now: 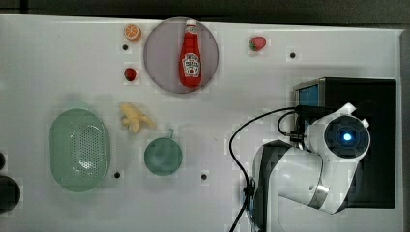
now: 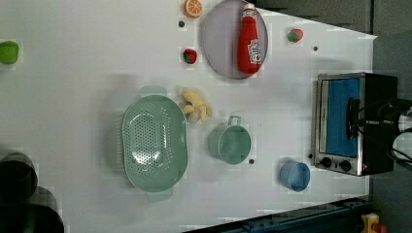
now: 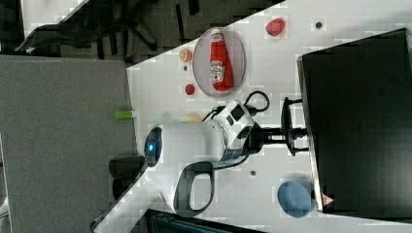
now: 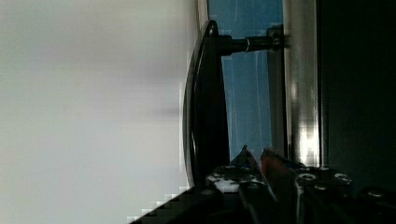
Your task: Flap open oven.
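A blue cup stands just beside the oven's knob end on the white tabletop, with a green mug, colander and ketchup bottle on a plate farther off. The oven, black with a silver frame and bluish glass door shut, sits at the left view's right edge. The hand is clenched, its fingertips behind the door's bar handle.

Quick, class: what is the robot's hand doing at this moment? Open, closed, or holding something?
Hand: closed, fingertips behind the oven's door handle.
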Robot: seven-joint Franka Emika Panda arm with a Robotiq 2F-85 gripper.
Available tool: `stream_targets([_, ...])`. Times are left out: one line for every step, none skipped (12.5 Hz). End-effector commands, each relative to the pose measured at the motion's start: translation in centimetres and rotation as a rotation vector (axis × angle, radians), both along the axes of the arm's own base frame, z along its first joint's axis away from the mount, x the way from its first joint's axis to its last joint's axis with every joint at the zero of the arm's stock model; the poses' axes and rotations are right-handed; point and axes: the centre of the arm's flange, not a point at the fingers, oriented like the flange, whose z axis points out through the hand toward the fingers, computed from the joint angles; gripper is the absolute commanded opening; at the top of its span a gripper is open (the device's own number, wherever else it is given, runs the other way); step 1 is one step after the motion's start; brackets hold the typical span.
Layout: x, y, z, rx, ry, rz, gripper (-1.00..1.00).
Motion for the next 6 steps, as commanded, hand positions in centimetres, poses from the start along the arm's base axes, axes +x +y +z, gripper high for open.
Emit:
stream_targets([0.9, 2.4, -0.4, 0.010, 0.011, 0.086, -0.65])
stream_targets([1.0, 3.3, -0.8, 0.014, 0.016, 0.095, -0.65])
stream_targets([1.2, 4.4, -1.1, 0.017, 0.023, 0.107, -0.65])
stream_targets([1.3, 5.6, -1.6, 0.017, 0.030, 0.109, -0.65])
stream_targets([1.4, 6.9, -2.2, 0.002, 0.041, 0.117, -0.65])
stream_targets([1.5, 8.2, -2.7, -0.026, 0.051, 0.116, -0.65])
